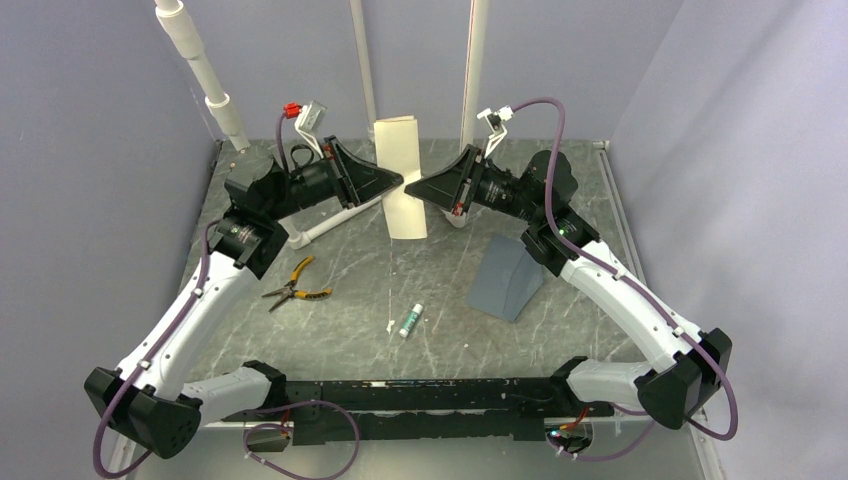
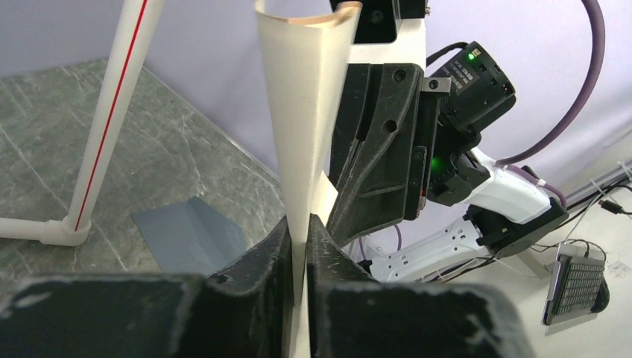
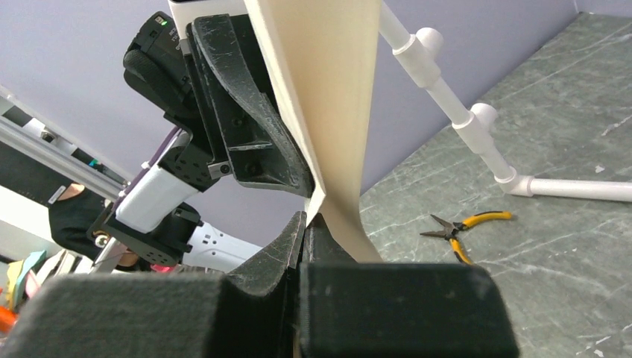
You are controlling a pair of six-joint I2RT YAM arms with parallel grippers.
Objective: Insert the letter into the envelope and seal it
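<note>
Two pincers share one sheet: the left gripper (image 1: 398, 183) and the right gripper (image 1: 411, 188) are each clenched on the letter (image 1: 398, 150) at mid-height, from opposite sides. It stands upright between them above the back of the table (image 1: 350, 335). The envelope (image 1: 505, 275) sits on the table near the right arm, apart from both.

The letter (image 1: 398, 145) is matt cream paper, smooth and fairly stiff, and the envelope (image 1: 508, 275) is matt blue-grey paper. The left gripper (image 2: 298, 233) is black plastic (grainy, scuffed pale at its edges), the pipe (image 2: 104, 127) smooth glossy white plastic, the table (image 1: 440, 340) a veined grey stone-look top with a faint sheen
</note>
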